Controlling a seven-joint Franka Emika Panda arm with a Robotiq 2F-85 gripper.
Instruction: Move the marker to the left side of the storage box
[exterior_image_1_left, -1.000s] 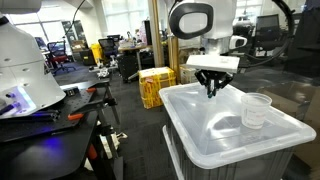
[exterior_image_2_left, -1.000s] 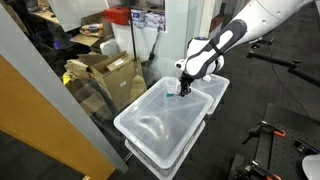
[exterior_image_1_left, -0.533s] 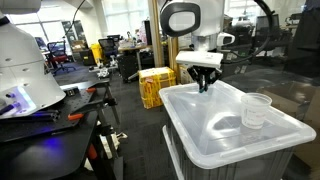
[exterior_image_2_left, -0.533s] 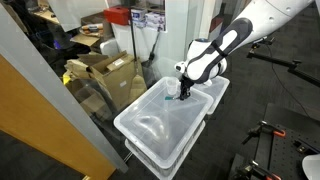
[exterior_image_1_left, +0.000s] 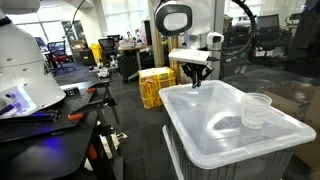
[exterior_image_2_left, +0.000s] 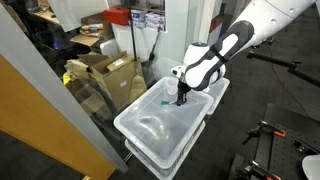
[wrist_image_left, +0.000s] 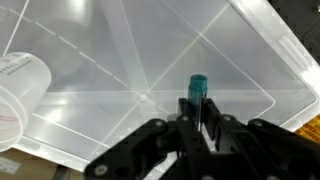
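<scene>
The teal marker (wrist_image_left: 197, 92) is held roughly level between my gripper's (wrist_image_left: 195, 125) fingers, which are shut on it; it sticks out sideways over the lid below. In both exterior views my gripper (exterior_image_1_left: 196, 80) (exterior_image_2_left: 181, 98) hangs over the storage box (exterior_image_1_left: 200, 150) (exterior_image_2_left: 135, 130), a large translucent bin with a recessed lid, near one lid edge. In an exterior view a thin teal streak (exterior_image_2_left: 168, 102) shows beside the fingers. The lid (wrist_image_left: 130, 60) fills the wrist view.
A clear plastic cup (exterior_image_1_left: 256, 110) (wrist_image_left: 15, 90) stands on the lid, away from the gripper. A yellow slatted crate (exterior_image_1_left: 155, 85) sits on the floor behind the box. Cardboard boxes (exterior_image_2_left: 105, 70) stand past the box. A workbench (exterior_image_1_left: 50, 115) with tools is at the side.
My gripper has moved across the lid with the marker, away from the cup and toward the lid's far edge.
</scene>
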